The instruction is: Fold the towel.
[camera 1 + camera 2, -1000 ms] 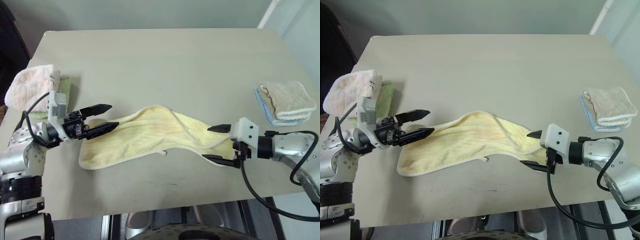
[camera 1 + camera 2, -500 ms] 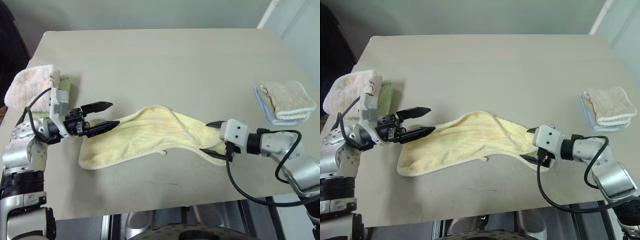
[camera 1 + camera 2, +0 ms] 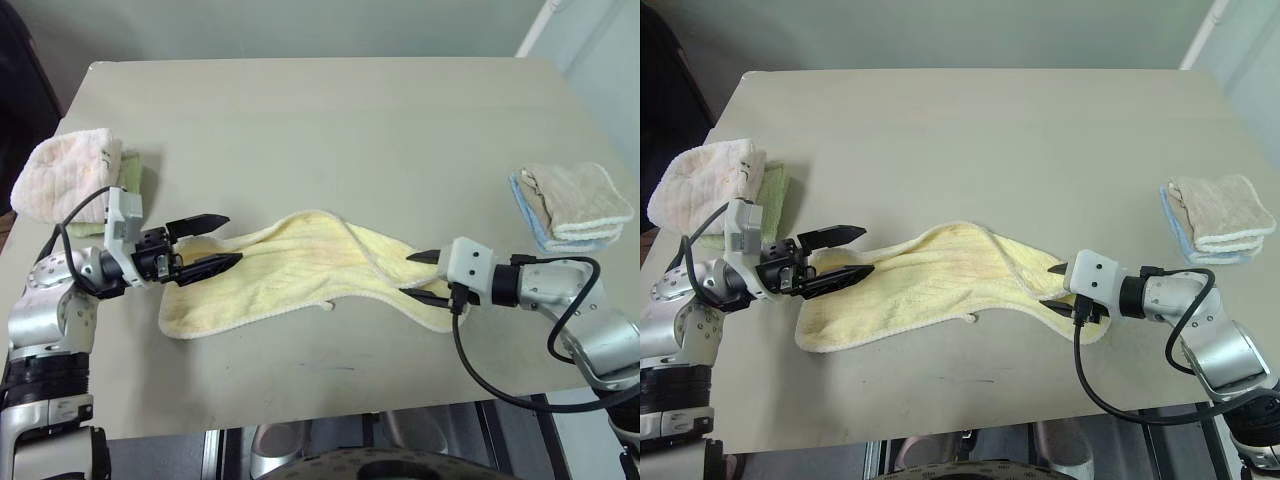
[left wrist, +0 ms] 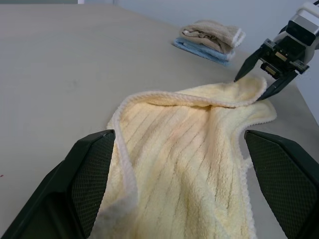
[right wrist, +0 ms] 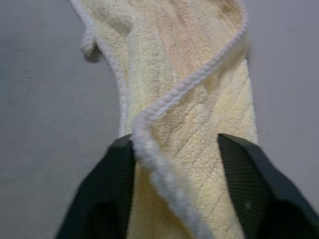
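The pale yellow towel [image 3: 300, 265] lies twisted across the middle of the table, one long edge flipped over near its centre. My left gripper [image 3: 234, 238] hovers level at the towel's left end, open, with the cloth running between its fingers [image 4: 84, 179] untouched. My right gripper [image 3: 407, 275] is at the towel's right end. Its jaws have come in on the bunched cloth, and in the right wrist view both fingers [image 5: 114, 174] are still apart, with the towel [image 5: 189, 124] and its whitish corded edge loose between them. The left wrist view also shows the right gripper [image 4: 251, 82] open around that far end.
A pink-white folded towel [image 3: 62, 172] sits on a green cloth [image 3: 133, 185] at the table's left edge. At the right edge, a beige folded towel [image 3: 578, 195] rests on a blue cloth [image 3: 530, 220]. The table's [image 3: 320, 120] front edge lies just below both arms.
The right gripper's jaws have narrowed from wide open around the towel's right end. The left gripper has stayed open in the same place.
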Robot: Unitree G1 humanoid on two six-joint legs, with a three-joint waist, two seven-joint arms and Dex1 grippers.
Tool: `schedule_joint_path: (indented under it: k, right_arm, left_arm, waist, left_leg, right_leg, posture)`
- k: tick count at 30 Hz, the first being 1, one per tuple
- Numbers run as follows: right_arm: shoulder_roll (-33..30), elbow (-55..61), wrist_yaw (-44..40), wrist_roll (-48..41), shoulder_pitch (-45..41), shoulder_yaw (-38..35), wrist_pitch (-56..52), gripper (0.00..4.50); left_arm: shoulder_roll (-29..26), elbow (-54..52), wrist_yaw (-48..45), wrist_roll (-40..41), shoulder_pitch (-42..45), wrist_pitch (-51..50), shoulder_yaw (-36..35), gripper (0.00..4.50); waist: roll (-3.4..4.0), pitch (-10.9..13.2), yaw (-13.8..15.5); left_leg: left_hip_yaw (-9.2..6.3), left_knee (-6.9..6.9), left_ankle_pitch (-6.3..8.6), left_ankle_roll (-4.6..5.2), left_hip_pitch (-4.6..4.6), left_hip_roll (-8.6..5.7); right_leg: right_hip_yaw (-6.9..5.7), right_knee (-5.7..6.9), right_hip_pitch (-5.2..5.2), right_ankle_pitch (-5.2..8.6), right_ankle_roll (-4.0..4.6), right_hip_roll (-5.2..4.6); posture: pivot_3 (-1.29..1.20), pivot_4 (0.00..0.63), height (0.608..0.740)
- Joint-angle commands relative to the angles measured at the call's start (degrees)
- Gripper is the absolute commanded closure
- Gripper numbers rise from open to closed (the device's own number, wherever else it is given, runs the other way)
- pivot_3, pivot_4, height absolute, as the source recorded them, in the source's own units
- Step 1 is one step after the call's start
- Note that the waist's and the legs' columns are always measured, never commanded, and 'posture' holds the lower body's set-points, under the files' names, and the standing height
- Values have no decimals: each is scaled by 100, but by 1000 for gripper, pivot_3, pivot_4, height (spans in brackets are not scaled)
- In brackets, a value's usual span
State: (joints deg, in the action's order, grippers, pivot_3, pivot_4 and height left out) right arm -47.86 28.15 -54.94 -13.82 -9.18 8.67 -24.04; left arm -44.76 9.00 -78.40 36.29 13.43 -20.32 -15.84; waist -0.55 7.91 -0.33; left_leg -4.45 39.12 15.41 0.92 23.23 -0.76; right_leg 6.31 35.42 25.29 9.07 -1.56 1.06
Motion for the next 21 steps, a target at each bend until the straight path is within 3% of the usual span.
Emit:
schedule_joint_path:
  k: [1, 4, 11, 14, 19, 21]
  right_arm:
    - [-57, 228, -185, -154, -9, -103, 128, 3393]
    - [-91, 236, -285, -209, -23, -148, 130, 4446]
    - [-116, 480, -380, -688, -93, -496, -130, 4446]
    - [-83, 520, -313, -1028, -139, -828, -328, 4446]
    - [-38, 488, -150, -1425, -331, -1231, -591, 4446]
    - [-7, 436, -43, -1549, -502, -1379, -694, 4446]
  left_arm:
    - [-89, -119, -14, 91, 51, 42, -178, 0]
    - [-90, -53, -15, 74, 84, 69, -186, 0]
    - [-9, 316, 45, -43, 318, 391, -225, 0]
    - [190, 928, 199, -325, 839, 1358, -327, 0]
    - [-29, 1955, -97, -683, 1382, 1843, -174, 0]
    - [-164, 2093, -294, -749, 1389, 1606, -39, 0]
  waist:
    - [0, 0, 0]
    - [0, 0, 0]
    - [0, 0, 2]
    - [0, 0, 36]
    - [0, 0, 24]
    - [0, 0, -9]
  left_leg:
    - [0, 0, 0, 0, 0, 0]
    - [0, 2, 0, 0, 0, 0]
    - [0, 2, -1, -2, -1, 0]
    - [0, 4, -4, -1, -1, -1]
    - [0, 4, -8, 0, -1, -1]
    - [0, 2, -8, 0, -1, -1]
  right_leg:
    - [0, 0, 0, 0, 0, 0]
    - [0, 0, -1, 0, 0, 0]
    - [0, 2, 0, 0, 1, 0]
    - [0, 4, -2, 0, 1, 0]
    - [0, 4, -5, -3, 1, 0]
    - [0, 4, -2, -3, 1, 0]
  posture:
    - [0, 150, 740]
    - [0, 150, 740]
    - [0, 150, 740]
    - [0, 150, 740]
    - [0, 150, 740]
    - [0, 150, 740]
